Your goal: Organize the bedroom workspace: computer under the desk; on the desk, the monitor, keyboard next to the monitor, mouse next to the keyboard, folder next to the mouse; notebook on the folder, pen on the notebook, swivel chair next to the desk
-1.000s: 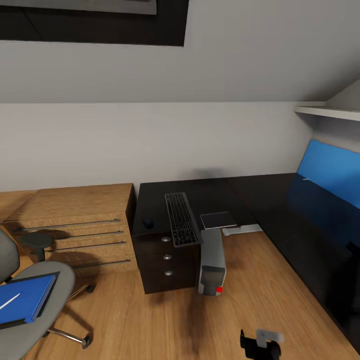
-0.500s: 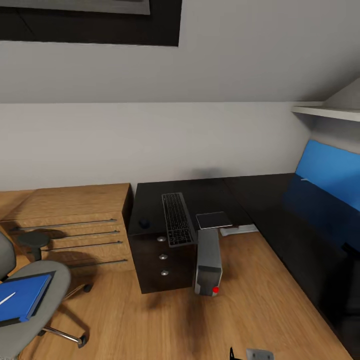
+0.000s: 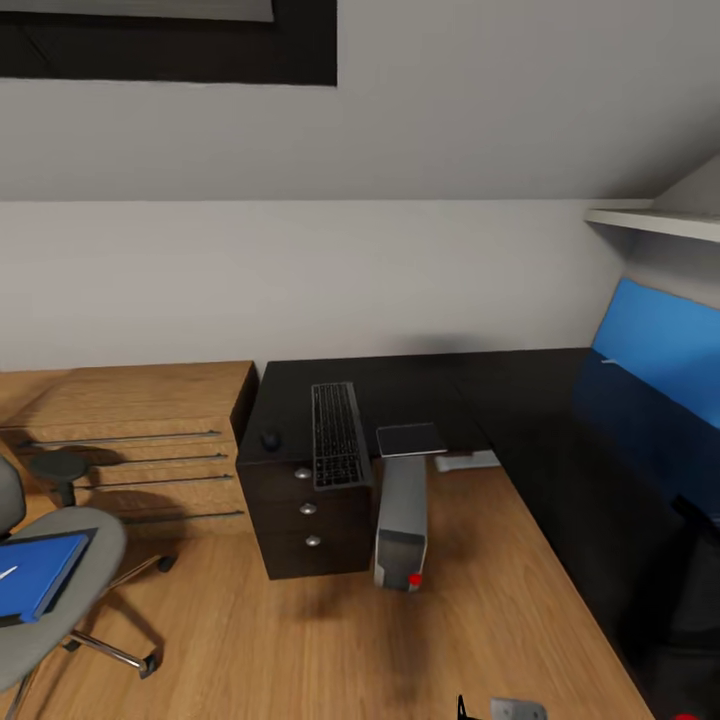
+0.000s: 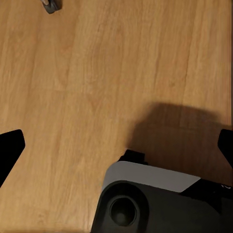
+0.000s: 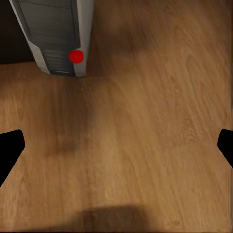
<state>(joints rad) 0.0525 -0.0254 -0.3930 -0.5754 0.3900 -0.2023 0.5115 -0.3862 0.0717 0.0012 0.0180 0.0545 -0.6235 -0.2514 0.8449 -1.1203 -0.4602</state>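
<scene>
A: How are the arms posed?

B: Both point down at the wood floor. The left gripper has its fingertips spread wide to the frame edges, with nothing between them; the right gripper is just as wide apart over bare boards.

A: Where do the task's things lie?

B: The computer stands on the floor just right of the desk's drawer block, ahead of the right gripper, its red-lit front facing near and its long axis running near to far. The keyboard lies on the desk above the drawers, long axis also near to far, with the mouse to its left. A dark flat slab, possibly the notebook, lies right of the keyboard. The folder rests on the swivel chair at the near left, well apart from both grippers, and a pale stick that may be the pen lies on it.
</scene>
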